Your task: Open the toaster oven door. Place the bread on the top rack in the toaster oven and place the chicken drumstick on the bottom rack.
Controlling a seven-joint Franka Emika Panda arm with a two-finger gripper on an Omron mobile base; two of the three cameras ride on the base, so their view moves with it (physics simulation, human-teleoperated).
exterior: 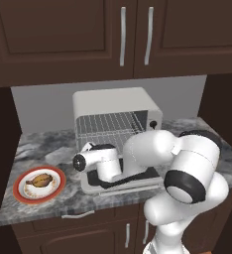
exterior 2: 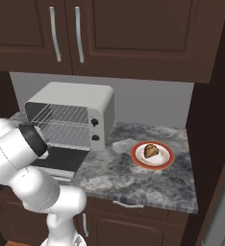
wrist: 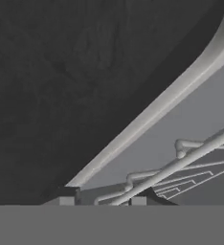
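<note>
1. The boxy off-white toaster oven (exterior: 117, 115) stands at the back of the grey marbled stone counter (exterior 2: 148, 185), under dark brown wall cabinets (exterior 2: 133, 33). Its off-white framed door with black glass window (exterior: 119, 181) lies folded down flat on the counter in front of the oven, so the opening step looks done.
2. Inside the open cavity, the upper silver wire rack (exterior 2: 61, 114) and the lower silver wire rack (exterior 2: 61, 135) are both bare; no food is loaded yet.
3. The two-finger gripper (wrist: 99, 201) sits low at the oven's open mouth. In the hand view its dark tips (wrist: 66, 200) are in front of the wire rack's end, but I cannot tell whether they pinch it or stand slightly apart.
4. Risk, as I judge it: if the fingers pull away while pinching the rack, it could be dragged out or the oven shifted on the counter.
5. A second risk: the arm's elbow hangs just in front of the cavity, so a wide swing toward either plate might knock the racks or the door.
6. Two red-rimmed white plates rest on the counter, one to the oven's left (exterior: 20, 191) and one to its right (exterior 2: 168, 161), each carrying a brown piece of food.
7. Which plate holds bread and which holds drumstick is too small to tell for certain.
8. The arm hides the gripper in the right base view, along with much of the door.
</note>
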